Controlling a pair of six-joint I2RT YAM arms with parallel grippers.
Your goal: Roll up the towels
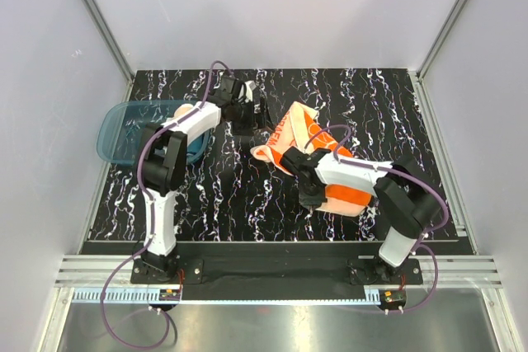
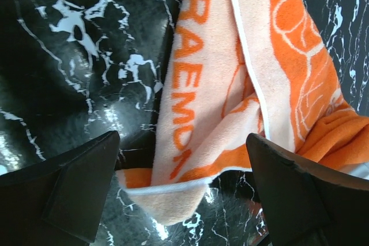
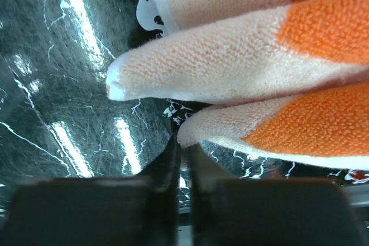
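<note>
Orange-and-peach cloth towel (image 1: 290,129) lies crumpled on the black marbled bench (image 1: 231,195), long axis running between both arms. Your left gripper (image 2: 181,159) hangs spread directly above its end. Right gripper (image 3: 183,154): pressed nearly together, fold at its tips, the towel's edge caught between them.

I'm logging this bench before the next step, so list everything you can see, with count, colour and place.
orange towel: one, orange with peach reverse, crumpled, centre-right of the table.
tray: one, translucent blue, at the table's left edge.
table: one, black with white veining, under everything.
left tool: one, black, open, at the towel's edge.
right tool: one, black, shut, at a towel fold; it pinches the towel's edge.
</note>
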